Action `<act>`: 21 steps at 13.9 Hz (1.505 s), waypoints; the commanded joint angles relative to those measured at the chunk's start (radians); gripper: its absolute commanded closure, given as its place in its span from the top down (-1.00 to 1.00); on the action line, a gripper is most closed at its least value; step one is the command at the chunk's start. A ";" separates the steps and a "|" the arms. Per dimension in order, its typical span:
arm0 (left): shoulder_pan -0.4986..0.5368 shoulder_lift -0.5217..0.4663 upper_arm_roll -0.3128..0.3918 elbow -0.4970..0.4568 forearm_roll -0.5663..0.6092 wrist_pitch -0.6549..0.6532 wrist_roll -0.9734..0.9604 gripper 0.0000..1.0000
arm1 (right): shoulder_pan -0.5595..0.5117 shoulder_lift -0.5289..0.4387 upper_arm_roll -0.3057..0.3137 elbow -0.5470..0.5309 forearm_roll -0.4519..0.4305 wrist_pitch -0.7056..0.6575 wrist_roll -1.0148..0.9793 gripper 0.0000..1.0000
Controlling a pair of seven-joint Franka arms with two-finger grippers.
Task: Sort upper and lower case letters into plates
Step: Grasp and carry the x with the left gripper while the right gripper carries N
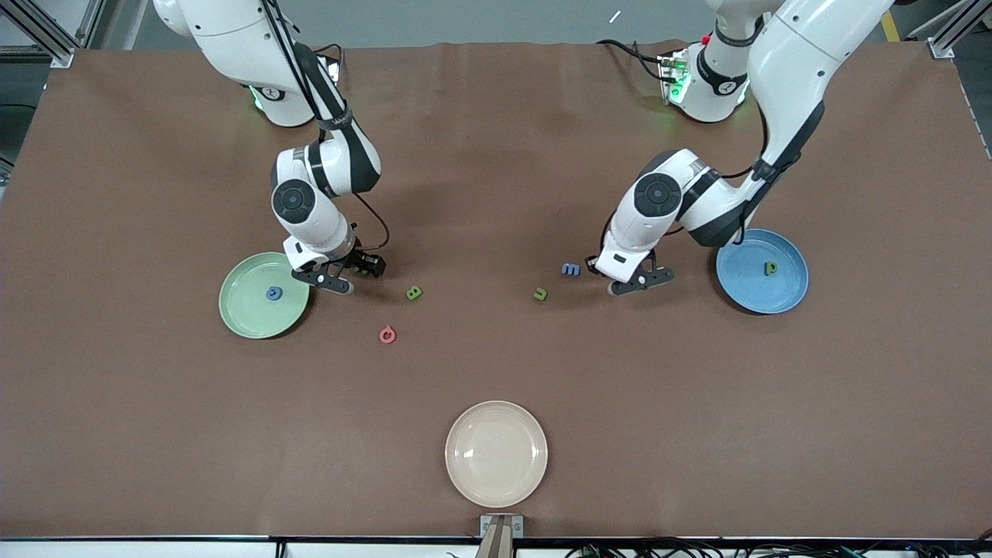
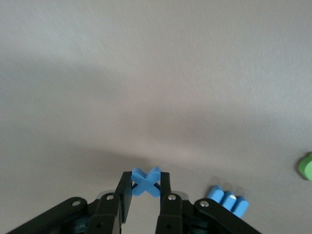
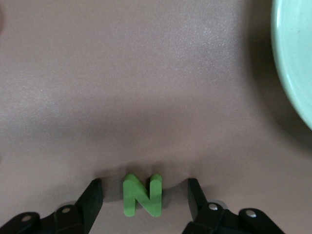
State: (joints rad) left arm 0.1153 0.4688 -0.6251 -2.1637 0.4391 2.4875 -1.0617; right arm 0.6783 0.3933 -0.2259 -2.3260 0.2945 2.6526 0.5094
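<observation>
The left gripper (image 2: 145,187) is pinching the blue x (image 2: 146,181) beside the blue m (image 2: 227,201); the right gripper (image 3: 145,197), fingers spread, is straddling the green N (image 3: 142,195) on the worktop (image 3: 146,87) beside the mint plate (image 3: 295,58)

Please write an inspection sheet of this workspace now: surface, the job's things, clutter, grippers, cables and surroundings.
Surface: brown table, no spills seen.
Job's things: mint plate holds blue G; blue plate holds green p. On the table: green B, pink-red letter, green u, blue m.
Clutter: cream plate, nothing in it.
Grippers: left gripper, jaws shut on blue x, beside the m. Right gripper, jaws open around green N, beside the mint plate.
Cables: black, along both arms.
Surroundings: metal frame at corners.
</observation>
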 commanded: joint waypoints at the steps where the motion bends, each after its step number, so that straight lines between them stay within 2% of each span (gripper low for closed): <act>1: 0.076 -0.100 -0.008 -0.022 0.013 -0.067 0.133 -0.87 | 0.015 -0.002 -0.004 -0.001 0.022 -0.020 0.021 0.44; 2: 0.111 -0.123 -0.010 -0.033 0.013 -0.081 0.196 -0.87 | 0.017 -0.002 -0.004 -0.001 0.022 -0.023 0.021 0.37; 4: 0.183 -0.153 -0.027 -0.070 0.013 -0.084 0.294 -0.87 | 0.017 -0.002 -0.004 -0.001 0.022 -0.032 0.023 0.07; 7: 0.358 -0.170 -0.097 -0.116 0.013 -0.084 0.501 -0.88 | 0.012 -0.002 -0.004 0.002 0.022 -0.029 0.021 -0.57; 9: 0.479 -0.174 -0.155 -0.137 0.013 -0.084 0.609 -0.88 | 0.003 -0.002 -0.006 0.017 0.022 -0.031 0.018 -0.93; 11: 0.550 -0.174 -0.165 -0.151 0.015 -0.078 0.727 -0.88 | -0.012 -0.002 -0.007 0.043 0.022 -0.037 0.009 -0.99; 12: 0.585 -0.174 -0.165 -0.157 0.015 -0.072 0.783 -0.88 | -0.028 -0.004 -0.007 0.072 0.020 -0.090 0.006 -0.99; 14: 0.633 -0.165 -0.163 -0.165 0.016 -0.068 0.844 -0.88 | -0.065 -0.007 -0.015 0.175 0.017 -0.283 0.001 -0.99; 16: 0.682 -0.138 -0.163 -0.166 0.114 -0.061 0.856 -0.88 | -0.118 -0.010 -0.016 0.267 0.009 -0.415 -0.026 -0.99; 18: 0.719 -0.107 -0.163 -0.171 0.170 -0.056 0.856 -0.88 | -0.164 -0.019 -0.021 0.270 0.006 -0.428 -0.127 -0.99; 21: 0.725 -0.095 -0.162 -0.189 0.173 -0.056 0.842 -0.87 | -0.293 -0.016 -0.020 0.267 0.005 -0.412 -0.337 -0.99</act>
State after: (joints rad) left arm 0.8262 0.3690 -0.7701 -2.3346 0.5945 2.4169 -0.2139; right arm 0.4647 0.3841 -0.2585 -2.0473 0.2947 2.2344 0.2907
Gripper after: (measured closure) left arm 0.731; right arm 0.670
